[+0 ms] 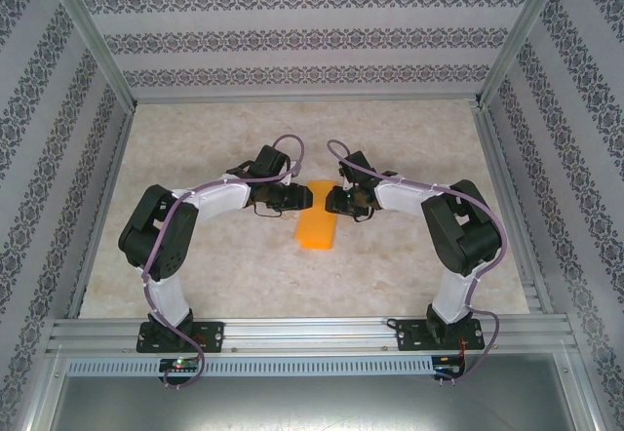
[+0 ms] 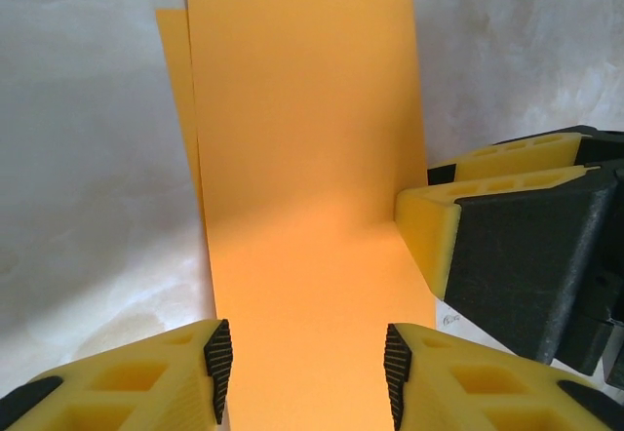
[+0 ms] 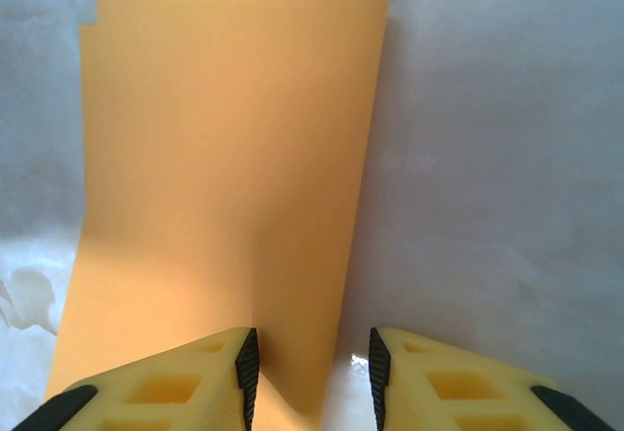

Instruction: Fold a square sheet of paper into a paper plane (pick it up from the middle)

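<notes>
**Both grippers parted over the far end of the orange sheet**

The pale marbled table point(image 1: 390, 138) lies directly under the square sheet of paper point(image 1: 316, 228), which rests flat on it as a narrow oblong. The left arm point(image 1: 161, 236) bends in toward the sheet from its left and the right arm point(image 1: 463, 236) from its right. They meet at the sheet's far end.

In the left wrist view the sheet point(image 2: 302, 158) looks doubled over, with a lower layer peeking out along its left edge.

The left gripper point(image 2: 304, 363) sits low above the sheet, its jaws apart. Orange paper shows in the gap, and nothing is clamped. The right gripper point(image 3: 312, 368) also has its jaws apart and straddles the sheet's point(image 3: 224, 158) right edge without pinching it. Its yellow fingers point(image 2: 429, 236) touch that same edge.
</notes>
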Robot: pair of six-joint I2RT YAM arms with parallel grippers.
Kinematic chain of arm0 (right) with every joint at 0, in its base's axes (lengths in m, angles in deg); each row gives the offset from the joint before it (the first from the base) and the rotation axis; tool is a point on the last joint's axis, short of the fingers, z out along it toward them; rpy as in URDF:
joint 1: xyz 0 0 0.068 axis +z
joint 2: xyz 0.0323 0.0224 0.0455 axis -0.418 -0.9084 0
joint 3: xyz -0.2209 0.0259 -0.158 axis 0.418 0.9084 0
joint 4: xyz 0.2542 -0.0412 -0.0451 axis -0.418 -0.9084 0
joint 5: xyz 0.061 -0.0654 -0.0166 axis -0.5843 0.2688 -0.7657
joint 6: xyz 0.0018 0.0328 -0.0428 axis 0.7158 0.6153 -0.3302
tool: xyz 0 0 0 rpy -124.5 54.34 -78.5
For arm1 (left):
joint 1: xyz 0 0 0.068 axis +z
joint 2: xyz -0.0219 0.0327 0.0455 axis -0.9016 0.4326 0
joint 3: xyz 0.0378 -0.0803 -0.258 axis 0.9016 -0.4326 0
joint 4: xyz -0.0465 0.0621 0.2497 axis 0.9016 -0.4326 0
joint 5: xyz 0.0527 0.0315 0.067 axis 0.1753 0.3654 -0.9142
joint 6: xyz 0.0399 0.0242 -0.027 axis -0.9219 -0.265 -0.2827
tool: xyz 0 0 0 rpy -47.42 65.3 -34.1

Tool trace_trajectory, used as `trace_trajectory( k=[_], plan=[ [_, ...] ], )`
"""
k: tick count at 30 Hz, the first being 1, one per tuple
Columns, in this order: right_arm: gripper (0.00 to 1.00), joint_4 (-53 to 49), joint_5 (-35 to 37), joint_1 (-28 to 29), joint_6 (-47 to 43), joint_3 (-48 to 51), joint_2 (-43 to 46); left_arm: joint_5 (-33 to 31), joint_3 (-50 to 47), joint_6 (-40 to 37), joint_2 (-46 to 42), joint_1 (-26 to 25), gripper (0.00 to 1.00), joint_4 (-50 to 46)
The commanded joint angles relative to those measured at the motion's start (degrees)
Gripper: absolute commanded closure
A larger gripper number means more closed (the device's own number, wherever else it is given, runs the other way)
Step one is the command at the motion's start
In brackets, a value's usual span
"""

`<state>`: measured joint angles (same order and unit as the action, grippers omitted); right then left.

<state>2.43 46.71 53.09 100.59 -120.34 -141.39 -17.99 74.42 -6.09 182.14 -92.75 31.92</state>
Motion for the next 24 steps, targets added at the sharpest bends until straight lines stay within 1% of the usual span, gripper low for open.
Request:
trace_trajectory(
  k=[1, 11, 24],
  plan=[
    [0.62, -1.56, 2.12, 0.86, -1.75, -1.38, -1.09, -0.93, -0.32, 0.08, 0.22, 0.82, 0.52, -0.23],
    [0.62, -6.04, 6.38, 2.82, -6.51, -2.88, -1.61, -1.42, -2.5, 0.25, -1.88, 2.27, 0.53, 0.2],
    [0.62, -4.44, 6.43, 2.56, -2.17, -1.61, -1.45, -1.24, -3.56, 1.12, -3.33, 2.89, 0.54, 0.44]
  ],
)
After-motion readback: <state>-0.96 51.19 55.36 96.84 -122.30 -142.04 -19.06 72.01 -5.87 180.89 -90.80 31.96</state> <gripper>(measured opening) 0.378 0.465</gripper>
